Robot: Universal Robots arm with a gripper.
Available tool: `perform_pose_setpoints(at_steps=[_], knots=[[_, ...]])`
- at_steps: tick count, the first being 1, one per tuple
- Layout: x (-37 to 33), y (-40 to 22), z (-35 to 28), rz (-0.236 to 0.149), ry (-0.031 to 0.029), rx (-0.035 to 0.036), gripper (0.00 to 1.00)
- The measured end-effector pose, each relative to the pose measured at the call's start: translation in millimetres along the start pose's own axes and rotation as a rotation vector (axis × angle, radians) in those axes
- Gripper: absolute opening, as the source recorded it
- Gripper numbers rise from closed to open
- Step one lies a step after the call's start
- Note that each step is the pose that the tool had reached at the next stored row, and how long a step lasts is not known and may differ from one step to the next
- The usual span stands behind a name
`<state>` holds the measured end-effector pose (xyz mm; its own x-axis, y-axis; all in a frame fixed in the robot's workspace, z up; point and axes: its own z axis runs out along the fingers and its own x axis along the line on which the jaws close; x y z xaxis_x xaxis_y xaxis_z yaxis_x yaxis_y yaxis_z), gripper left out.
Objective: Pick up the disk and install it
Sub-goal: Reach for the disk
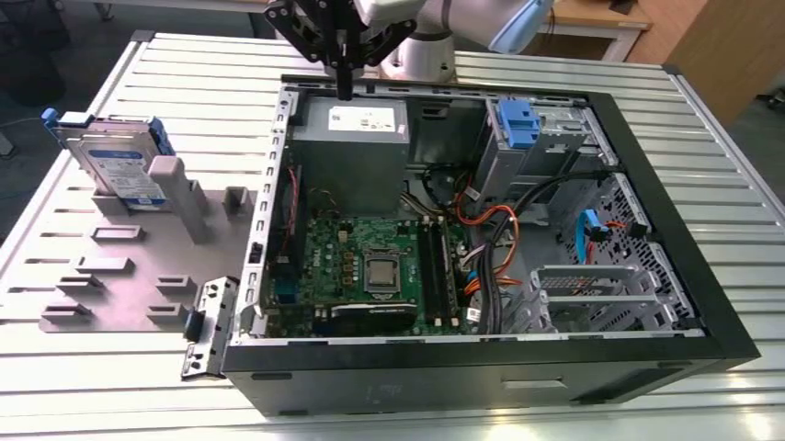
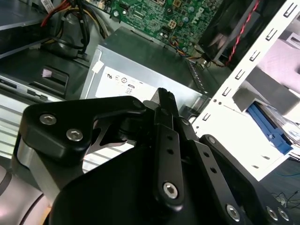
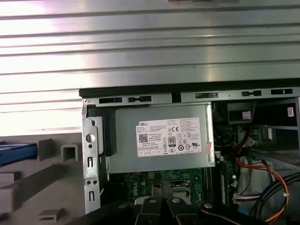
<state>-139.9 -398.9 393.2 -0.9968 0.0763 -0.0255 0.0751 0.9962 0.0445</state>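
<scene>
An open black desktop computer case (image 1: 491, 377) lies on my ribbed silver metal worktop (image 1: 184, 83). Inside I see a grey power supply box with a white sticker (image 1: 349, 152) against one end wall, a green motherboard (image 1: 368, 262) beside it, orange cables (image 1: 491, 220), and a blue plastic bracket (image 1: 517, 124) in the drive cage. At the exterior view's left sits a grey slotted fixture plate (image 1: 123, 276), with a small metal bracket (image 1: 209, 326) by the case's corner.
</scene>
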Motion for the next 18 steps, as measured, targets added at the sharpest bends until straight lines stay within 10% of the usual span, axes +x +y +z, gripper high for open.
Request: perform_pose_setpoints(at_steps=[18], knots=[[38.5,-2.9,-0.4,0.0,-0.0011,0.0,0.11]])
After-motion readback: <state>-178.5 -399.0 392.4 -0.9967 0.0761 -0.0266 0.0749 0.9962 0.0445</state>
